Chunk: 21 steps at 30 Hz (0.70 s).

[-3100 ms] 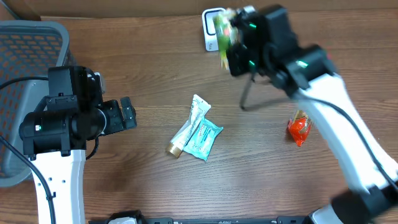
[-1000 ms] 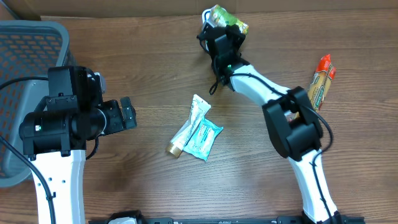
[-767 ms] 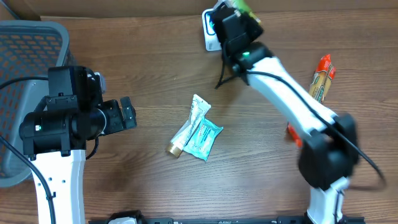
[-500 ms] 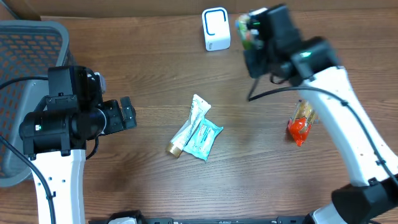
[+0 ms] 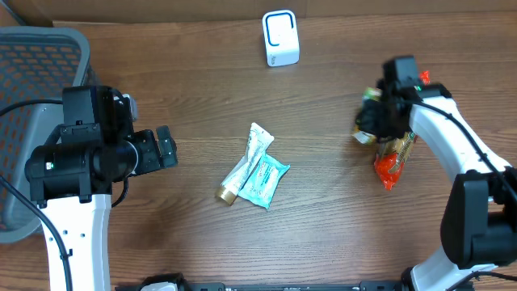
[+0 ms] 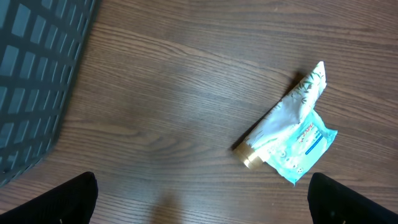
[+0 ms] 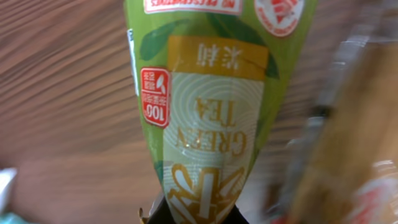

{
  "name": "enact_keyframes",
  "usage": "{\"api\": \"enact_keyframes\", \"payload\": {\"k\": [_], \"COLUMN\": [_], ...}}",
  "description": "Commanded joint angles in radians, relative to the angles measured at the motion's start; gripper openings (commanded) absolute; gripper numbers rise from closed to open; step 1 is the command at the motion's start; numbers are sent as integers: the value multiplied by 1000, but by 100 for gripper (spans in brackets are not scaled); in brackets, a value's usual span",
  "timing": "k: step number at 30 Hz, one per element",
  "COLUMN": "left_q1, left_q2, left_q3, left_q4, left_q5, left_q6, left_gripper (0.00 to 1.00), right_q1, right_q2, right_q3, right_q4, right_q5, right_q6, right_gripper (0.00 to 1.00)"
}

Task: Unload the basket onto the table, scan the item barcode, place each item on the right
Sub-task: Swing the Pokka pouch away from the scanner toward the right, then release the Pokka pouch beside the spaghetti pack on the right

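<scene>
My right gripper [image 5: 373, 121] is shut on a green packet marked GREEN TEA [image 7: 211, 106], which fills the right wrist view and hangs from the jaws at the bottom edge. Overhead, that packet [image 5: 363, 136] is low over the table's right side, just left of an orange and tan snack packet [image 5: 393, 158]. No barcode shows on the face I see. The white scanner [image 5: 280, 38] stands at the back centre. My left gripper [image 5: 166, 148] is open over bare wood at the left, with nothing between its fingers [image 6: 74, 199].
A white tube [image 5: 245, 166] and a teal packet [image 5: 266, 178] lie together mid-table, also in the left wrist view as the tube [image 6: 283, 115] and the packet [image 6: 305, 149]. A grey mesh basket [image 5: 32, 56] stands at the far left. The snack packet [image 7: 348, 137] is blurred beside the tea.
My right arm has swung from beside the scanner at the back down to the right side, carrying the green tea packet. The left arm has not moved.
</scene>
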Motion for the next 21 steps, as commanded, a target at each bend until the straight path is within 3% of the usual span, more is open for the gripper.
{"api": "enact_keyframes", "payload": {"k": [1,4,6,9,11,18,21], "left_q1": [3,3,3,3,3,3,3], "left_q2": [0,0,0,0,0,0,0], "left_q3": [10,10,10,10,10,10,10], "left_q4": [4,3,3,3,4,4,3], "left_q5": [4,4,4,4,4,4,4], "left_q6": [-17,-17,-17,-17,-17,-17,-17], "left_gripper": [99,100,100,99,100,100,100], "right_q1": [-80,-160,-206,-256,-276,-264,-231], "right_q2": [-25,-25,-25,-26,-26,-68,-148], "right_q3": [-72,-111,-117,-117,-116,-53,-7], "right_q4": [91,119,109,90,77,-52,-119], "right_q5": [66,72,60,-21,-120,-238,-238], "right_q6": [56,93,113,94,60,-13,-33], "right_gripper": [4,9,32,37,55,71,84]}}
